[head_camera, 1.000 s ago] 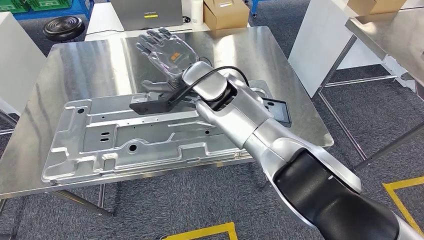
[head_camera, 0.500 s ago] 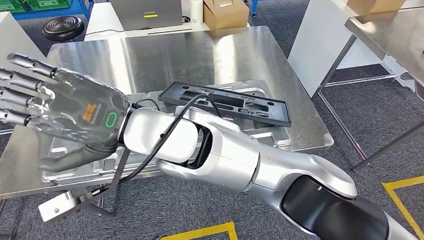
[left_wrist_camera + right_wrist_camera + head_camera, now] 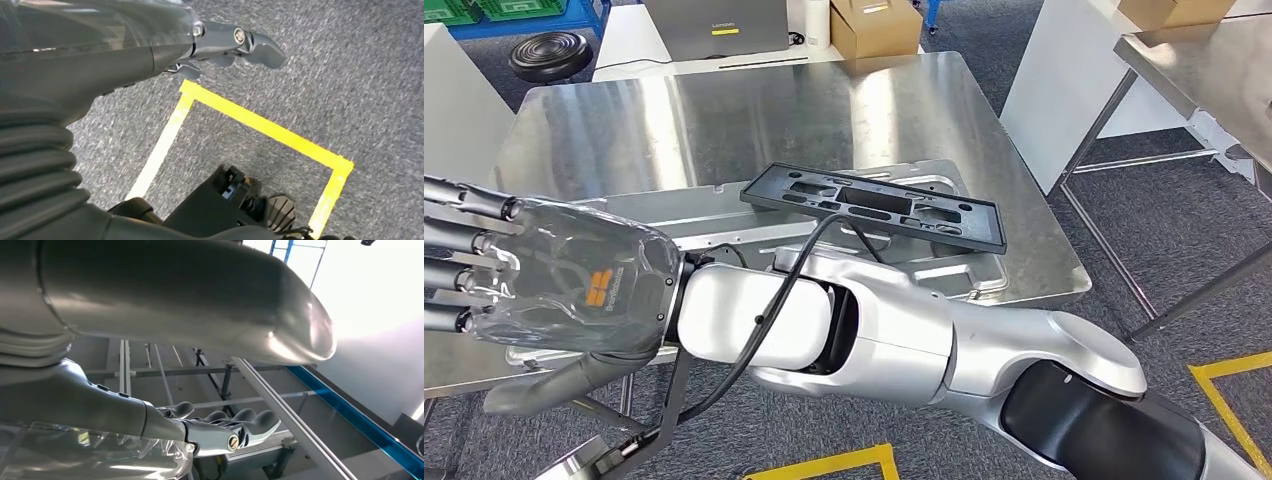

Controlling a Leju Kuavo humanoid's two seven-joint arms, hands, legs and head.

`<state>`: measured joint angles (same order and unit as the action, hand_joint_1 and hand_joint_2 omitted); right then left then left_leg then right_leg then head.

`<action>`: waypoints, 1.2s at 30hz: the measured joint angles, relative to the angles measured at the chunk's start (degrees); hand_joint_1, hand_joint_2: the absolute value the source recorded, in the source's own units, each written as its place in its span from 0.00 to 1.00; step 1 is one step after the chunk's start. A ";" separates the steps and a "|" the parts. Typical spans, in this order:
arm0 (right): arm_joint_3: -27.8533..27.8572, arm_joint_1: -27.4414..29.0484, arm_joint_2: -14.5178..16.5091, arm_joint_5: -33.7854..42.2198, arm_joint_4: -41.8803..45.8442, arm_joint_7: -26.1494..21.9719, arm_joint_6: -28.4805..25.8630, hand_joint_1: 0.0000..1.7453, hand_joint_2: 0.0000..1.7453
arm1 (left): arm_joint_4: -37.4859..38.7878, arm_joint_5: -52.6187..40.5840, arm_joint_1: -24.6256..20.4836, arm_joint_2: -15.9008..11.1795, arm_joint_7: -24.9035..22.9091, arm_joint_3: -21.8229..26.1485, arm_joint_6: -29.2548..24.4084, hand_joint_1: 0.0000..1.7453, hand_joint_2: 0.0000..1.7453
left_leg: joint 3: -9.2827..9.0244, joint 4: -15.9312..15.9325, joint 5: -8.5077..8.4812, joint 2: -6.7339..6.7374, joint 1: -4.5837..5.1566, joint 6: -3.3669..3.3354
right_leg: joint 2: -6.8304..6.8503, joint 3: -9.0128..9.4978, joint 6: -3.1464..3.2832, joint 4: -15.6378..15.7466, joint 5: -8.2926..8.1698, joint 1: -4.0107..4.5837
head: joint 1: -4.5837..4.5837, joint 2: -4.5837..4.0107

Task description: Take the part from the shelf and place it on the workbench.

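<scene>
From the head view, the job looks all but finished — the black part (image 3: 874, 205) lies flat on the steel bench (image 3: 724, 110), resting partly over a large pressed-metal plate (image 3: 724, 225) toward the bench's near right side, and nothing is touching it. It is a long, thin, dark frame with several cut-out slots and rounded corners, one end pointing left and far, the other right and near; it sits a little askew, but I'd judge it stable where it is. The right robot hand (image 3: 544, 285) hangs over the bench's near left edge, well apart from the part, fingers stretched out and spread with nothing between them, a clear cover over its back. Beyond the far edge of the bench stand a cardboard box (image 3: 874, 25) and a grey case (image 3: 716, 27). What remains, I'd say, is only to bring the arm clear. The left wrist view looks at grey carpet with yellow floor tape (image 3: 260, 127); the left robot hand (image 3: 220, 45) shows there empty, its fingers loosely curled. The right wrist view — looking upward — shows the right robot hand's fingers (image 3: 240, 427) extended against a metal rack frame (image 3: 280, 410), holding nothing.
</scene>
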<state>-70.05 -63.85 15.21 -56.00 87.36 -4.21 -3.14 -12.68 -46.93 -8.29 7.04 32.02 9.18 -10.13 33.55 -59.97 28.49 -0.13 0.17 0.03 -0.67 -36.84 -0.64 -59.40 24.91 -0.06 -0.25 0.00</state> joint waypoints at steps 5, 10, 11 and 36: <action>-0.21 0.49 -0.56 1.01 1.13 -0.43 -0.80 0.00 0.00 | 0.00 0.15 0.01 0.15 -0.11 0.00 0.09 0.00 0.00 | 0.00 0.00 0.00 0.00 0.00 0.00 | 0.00 0.00 0.00 0.00 0.00 0.00 | -0.02 0.00; -0.22 1.37 -1.30 2.24 1.92 -1.33 -1.55 0.00 0.00 | 0.00 0.32 0.02 0.19 -0.43 0.01 0.21 0.00 0.00 | 0.00 -0.03 0.01 0.00 0.03 -0.01 | 0.00 0.01 -0.02 0.02 -0.01 -0.03 | -0.03 0.00; -0.23 1.61 -1.45 2.38 2.11 -1.48 -1.68 0.00 0.00 | 0.00 0.37 0.02 0.19 -0.55 0.01 0.25 0.00 0.00 | 0.00 -0.04 0.01 0.00 0.05 -0.01 | 0.00 0.01 -0.02 0.02 -0.01 -0.04 | -0.04 0.00; -0.22 3.36 -4.51 4.46 4.78 -2.56 -2.13 0.00 0.00 | 0.00 0.97 0.08 1.26 -0.84 0.07 -0.25 0.00 0.00 | 0.40 0.20 -1.20 0.66 -1.13 0.46 | 0.36 2.70 -1.58 -1.43 2.35 -0.87 | 1.96 0.00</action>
<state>-70.26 -60.50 10.70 -51.54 92.14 -6.77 -5.26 -12.68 -45.97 -8.20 8.30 31.18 9.25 -10.37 33.95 -59.77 27.29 0.53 -0.97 0.49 -0.31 -34.14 -2.22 -60.82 27.26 -0.93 1.71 0.00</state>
